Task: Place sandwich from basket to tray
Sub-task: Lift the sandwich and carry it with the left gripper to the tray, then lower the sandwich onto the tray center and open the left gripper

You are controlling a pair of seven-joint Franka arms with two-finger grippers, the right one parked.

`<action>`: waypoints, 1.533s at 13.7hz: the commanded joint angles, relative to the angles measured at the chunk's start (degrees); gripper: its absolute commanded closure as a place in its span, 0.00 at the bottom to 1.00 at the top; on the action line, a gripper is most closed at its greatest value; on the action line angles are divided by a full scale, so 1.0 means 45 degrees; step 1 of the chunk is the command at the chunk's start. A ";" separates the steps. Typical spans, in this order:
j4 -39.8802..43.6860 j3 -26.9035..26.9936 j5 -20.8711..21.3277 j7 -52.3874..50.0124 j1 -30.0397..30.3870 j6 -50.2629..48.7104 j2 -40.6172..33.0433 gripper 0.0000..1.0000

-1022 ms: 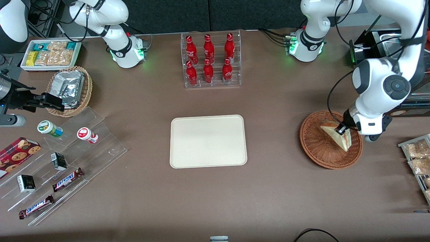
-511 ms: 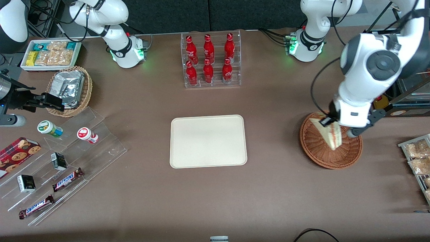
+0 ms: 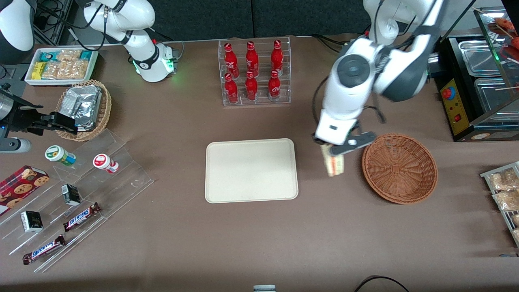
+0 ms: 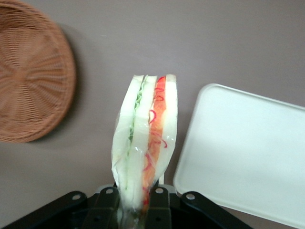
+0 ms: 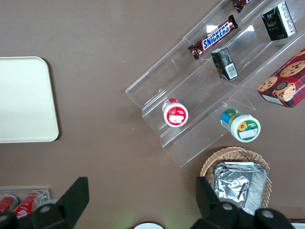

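Observation:
The sandwich [image 3: 333,164] [image 4: 145,138], a plastic-wrapped wedge of white bread with green and red-orange layers, hangs in the air over bare table between the basket and the tray. My left gripper [image 3: 331,151] [image 4: 138,202] is shut on its upper end, one finger on each flat face. The reddish-brown wicker basket [image 3: 399,168] [image 4: 29,71] holds nothing and lies toward the working arm's end. The cream tray [image 3: 251,170] [image 4: 248,152] [image 5: 24,100] sits bare at the table's middle, its near edge a short way from the sandwich.
A clear rack of red bottles [image 3: 254,72] stands farther from the camera than the tray. A black warmer cabinet [image 3: 478,73] and a snack rack [image 3: 505,194] flank the basket. A clear stepped shelf with snacks [image 3: 77,202] and a tan foil-packet basket [image 3: 84,108] lie toward the parked arm's end.
My gripper has lifted the sandwich out of the basket and carried it sideways toward the tray; it now hangs over the table between them. The basket is left with nothing in it.

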 commanded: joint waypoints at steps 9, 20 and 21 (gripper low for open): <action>0.0749 0.0195 0.0859 -0.0695 -0.2820 0.3143 0.3454 0.79; 0.0964 0.0234 0.1465 -0.2221 -0.3369 0.5257 0.5057 0.79; 0.0964 0.0234 0.1465 -0.2221 -0.3369 0.5276 0.5096 0.79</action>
